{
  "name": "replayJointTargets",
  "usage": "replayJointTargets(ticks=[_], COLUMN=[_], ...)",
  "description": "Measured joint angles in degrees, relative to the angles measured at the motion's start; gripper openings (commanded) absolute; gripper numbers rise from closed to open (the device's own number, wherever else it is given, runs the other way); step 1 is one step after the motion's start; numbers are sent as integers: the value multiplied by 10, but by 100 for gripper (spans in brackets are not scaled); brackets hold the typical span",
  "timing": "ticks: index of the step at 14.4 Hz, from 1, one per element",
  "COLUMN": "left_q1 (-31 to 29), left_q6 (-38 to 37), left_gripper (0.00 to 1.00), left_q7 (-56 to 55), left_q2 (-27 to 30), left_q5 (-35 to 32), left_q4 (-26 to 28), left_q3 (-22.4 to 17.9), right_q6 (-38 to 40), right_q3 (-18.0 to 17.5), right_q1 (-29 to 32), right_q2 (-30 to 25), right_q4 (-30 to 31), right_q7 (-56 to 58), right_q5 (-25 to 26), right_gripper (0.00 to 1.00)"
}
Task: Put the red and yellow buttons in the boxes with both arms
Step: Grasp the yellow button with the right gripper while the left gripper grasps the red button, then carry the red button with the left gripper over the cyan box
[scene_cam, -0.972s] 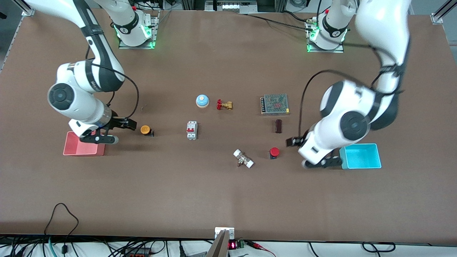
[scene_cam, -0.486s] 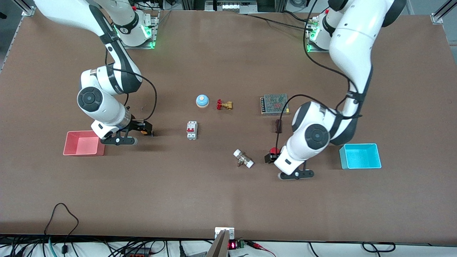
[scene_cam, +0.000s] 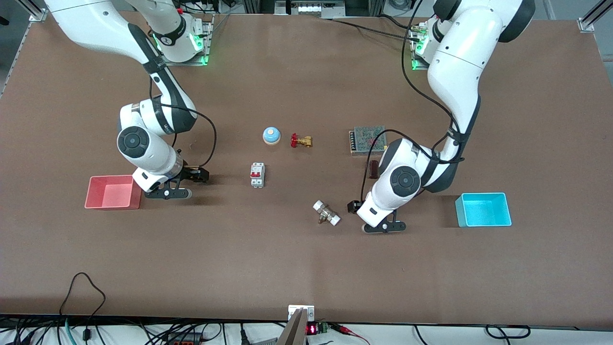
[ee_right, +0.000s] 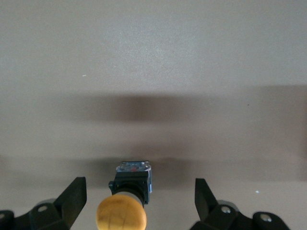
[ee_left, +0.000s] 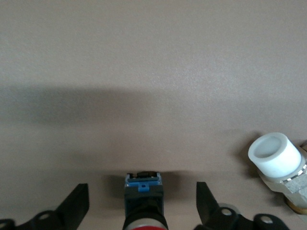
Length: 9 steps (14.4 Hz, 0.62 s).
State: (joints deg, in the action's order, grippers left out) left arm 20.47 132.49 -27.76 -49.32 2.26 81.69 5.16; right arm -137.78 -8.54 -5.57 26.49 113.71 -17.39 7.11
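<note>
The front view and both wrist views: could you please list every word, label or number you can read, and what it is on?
None can be read.
Small display at the table edge nearest the front camera: red digits, too small.
Right arm: lettering on the black band, blurred.
Breaker: markings too small.
Red button, yellow button: no text visible.

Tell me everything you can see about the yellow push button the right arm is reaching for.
The yellow push button has a round, matte orange-yellow cap on a black collar, with a black square base showing a blue side and a small red mark. In the right wrist view it lies on its side on the brown table, cap toward the camera. It sits between the open fingers of the right gripper, which do not touch it. In the front view the gripper hides it, beside the pink-red plastic bin.
</note>
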Motion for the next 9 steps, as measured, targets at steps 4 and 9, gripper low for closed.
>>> replayJointTargets(ticks=[4, 9], left_q1=[6, 6], left_q6=[0, -34], left_gripper=[21, 6], left_q7=[0, 1], left_q2=[1, 18], left_q5=[0, 0], left_q4=[1, -7], left_q3=[0, -11], right_q6=[0, 1], right_q3=[-9, -15], right_q1=[0, -1], right_q2=[8, 14], right_q4=[0, 3], right_q7=[2, 9], right_q5=[8, 9], right_gripper=[100, 100])
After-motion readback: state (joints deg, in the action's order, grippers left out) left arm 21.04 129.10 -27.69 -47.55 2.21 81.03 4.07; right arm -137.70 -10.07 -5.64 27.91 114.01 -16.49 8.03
